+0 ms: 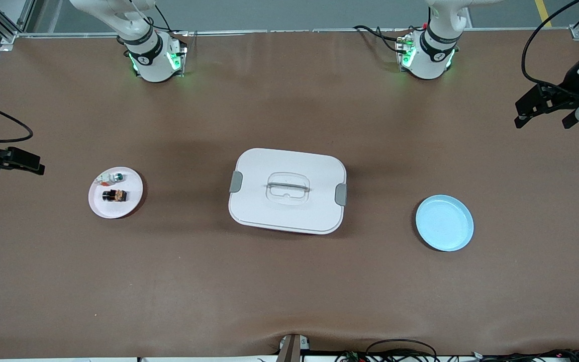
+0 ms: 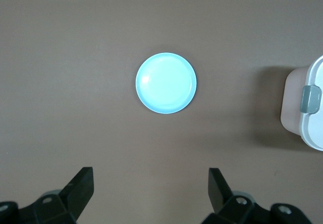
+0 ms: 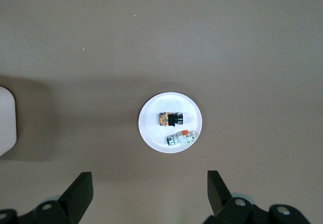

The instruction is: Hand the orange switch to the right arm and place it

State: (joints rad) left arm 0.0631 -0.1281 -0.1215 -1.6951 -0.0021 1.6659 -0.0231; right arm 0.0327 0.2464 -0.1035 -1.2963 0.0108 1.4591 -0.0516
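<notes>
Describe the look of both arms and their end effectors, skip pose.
Both arms are glossy white with black joint bands, green lights glowing at their bases and black cables trailing off. The left end effector and the right end effector are matte black two-finger units, angular, with wedge-shaped fingertips and round screw holes.

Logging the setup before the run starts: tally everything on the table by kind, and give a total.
Plates: 2, white plate and blue plate
Switches: 2, orange switch and white piece, both on the white plate
Lidded white box: 1
Total: 5
</notes>
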